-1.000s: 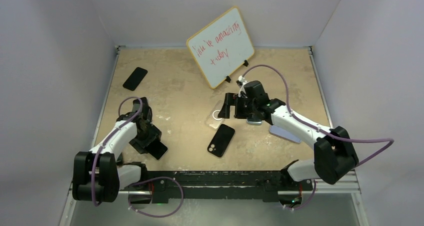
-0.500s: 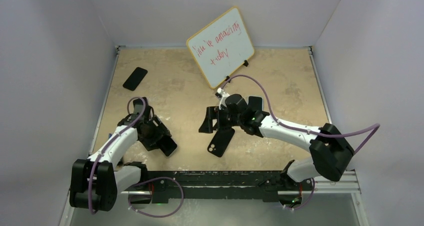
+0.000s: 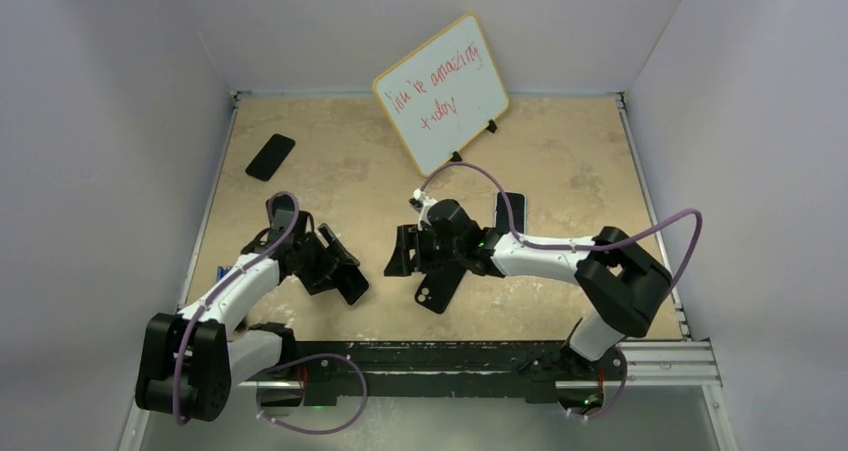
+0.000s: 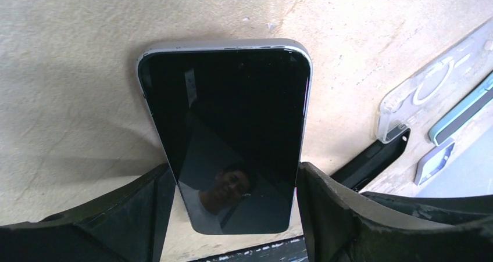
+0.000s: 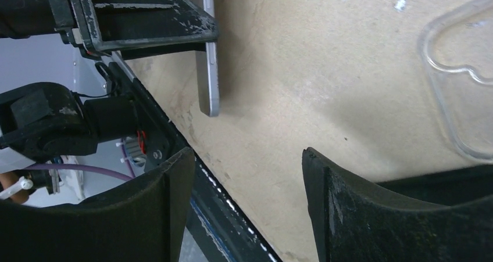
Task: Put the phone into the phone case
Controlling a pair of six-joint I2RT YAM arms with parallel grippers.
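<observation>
Left pincer [image 4: 232, 175] gripped the phone [image 4: 224, 111] near the clear phone case [image 4: 427, 88], right pincer [image 5: 247, 157] gaped empty beside that case. We feared a tilted entry would shove the loose case away.

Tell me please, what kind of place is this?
Probably a lab robot cell: a left arm and a right arm bolted at the edge of a tan table, plain walls around it, and a handwritten whiteboard.
</observation>
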